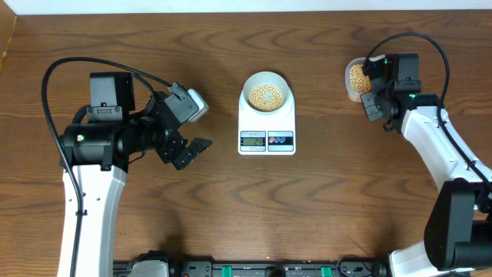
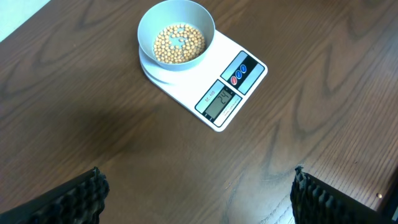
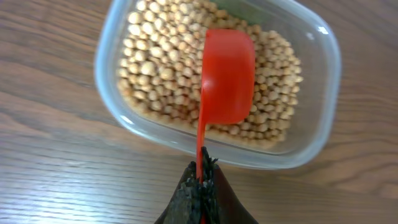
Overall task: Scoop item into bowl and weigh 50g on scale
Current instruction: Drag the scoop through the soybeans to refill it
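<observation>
**Holding the red scoop (image 3: 227, 78) over soybeans (image 3: 155, 56)**

Right jaws clench its handle, with the cup above the clear tub (image 3: 323, 93), likely to gather a load. Left jaws gape empty. The bowl (image 2: 148, 23), part-filled, sits on the scale (image 2: 189, 84) for weighing.

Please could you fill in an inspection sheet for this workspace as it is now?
Surface: wooden table, one stray bean seen.
Job's things: bowl holding beans, standing on scale; display reads about 24.
Clutter: nothing seen.
Grippers: left gripper open, empty; right gripper shut on red scoop over tub of beans.
Cables: black cable loops over each arm.
Surroundings: pale strip beyond far edge.
</observation>
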